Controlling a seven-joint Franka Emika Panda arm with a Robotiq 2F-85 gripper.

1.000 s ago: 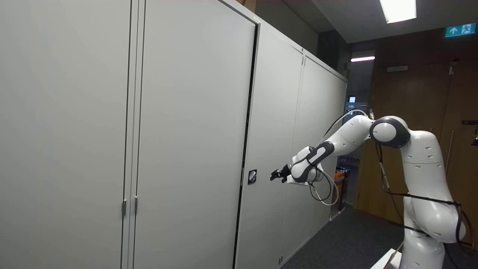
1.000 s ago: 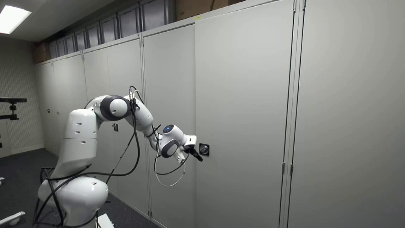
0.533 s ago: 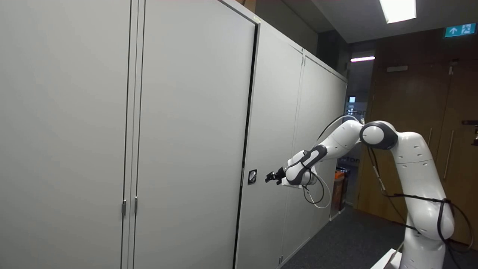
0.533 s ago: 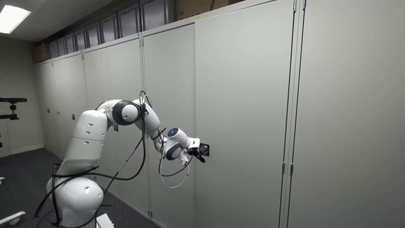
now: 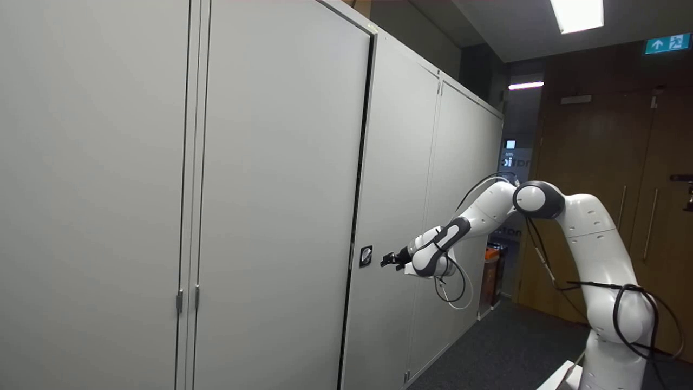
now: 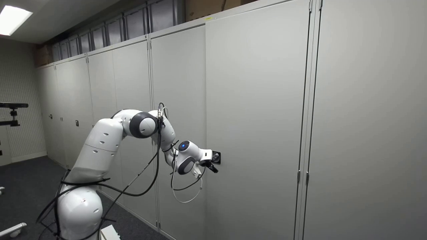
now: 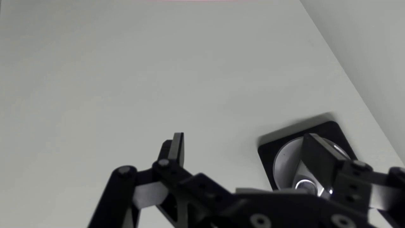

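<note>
A recessed handle [image 7: 286, 164], a silver round dish with a lever in a black square surround, sits on a grey cabinet door [image 7: 126, 79]. Both exterior views show that handle [image 5: 366, 256] too; the arm partly covers the handle [image 6: 217, 157] from the side. My gripper [image 7: 244, 135] stands open in the wrist view, its jaws wide apart with nothing between them. Its right finger [image 7: 319, 158] overlaps the handle there and hides part of the lever; contact cannot be made out. The left finger [image 7: 177, 148] is over plain door. In an exterior view, a small gap separates the gripper [image 5: 386, 261] from the handle.
A dark vertical gap [image 5: 357, 200] runs along the door's edge, beside a neighbouring cabinet door [image 5: 281, 189]. Black cables [image 6: 146, 186] hang loosely along the arm. A bin with an orange top [image 5: 490, 253] and wooden doors [image 5: 590, 216] stand behind the arm.
The arm has reached forward and slightly down, bringing the gripper closer to the handle. In an exterior view it now covers part of the handle's surround. The jaws look unchanged.
</note>
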